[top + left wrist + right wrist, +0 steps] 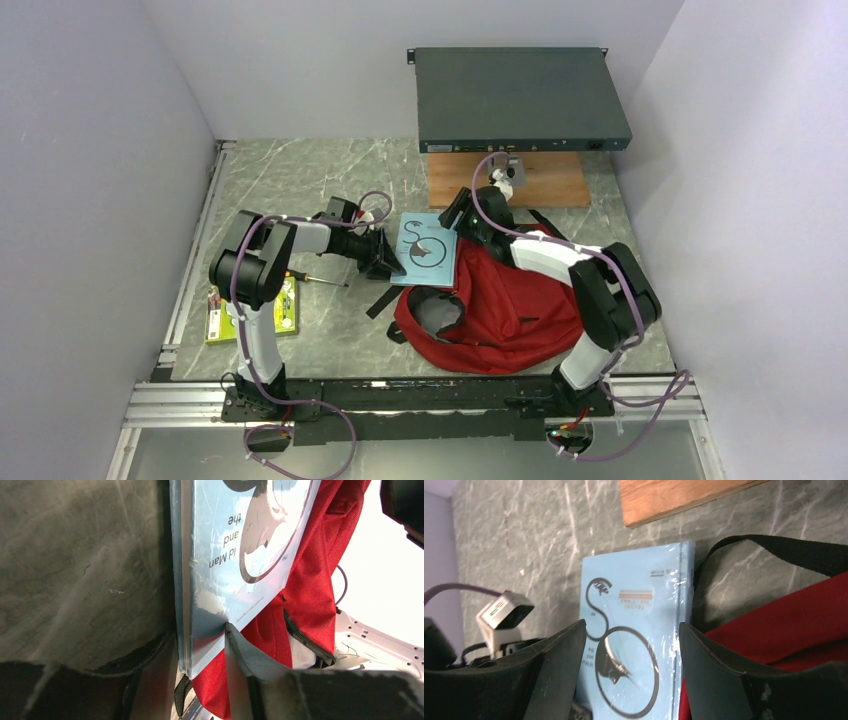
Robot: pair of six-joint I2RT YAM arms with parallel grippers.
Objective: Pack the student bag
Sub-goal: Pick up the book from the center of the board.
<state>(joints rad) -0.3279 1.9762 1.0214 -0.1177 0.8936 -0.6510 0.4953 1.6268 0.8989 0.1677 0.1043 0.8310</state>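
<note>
- Currently the left gripper (394,262) grasps a light blue book (428,250) by its edge; the book's near corner sits between the left fingers (60,690).
- Just beyond those fingertips, the book's lower edge touches the grey-lined lip of the student bag (510,305), whose red fabric spreads past and beneath the book.
- The right gripper (631,630) is released, its fingers (559,670) spread wide; the book's cover shows in the gap ahead of them, not pinched.
- The bag's black strap (774,547) curves beside the right-hand finger, with red cloth under it.
- A wooden board (505,180) lies farther ahead of the right fingertips.
- A screwdriver (322,281) lies behind the left fingers, beside that arm.
</note>
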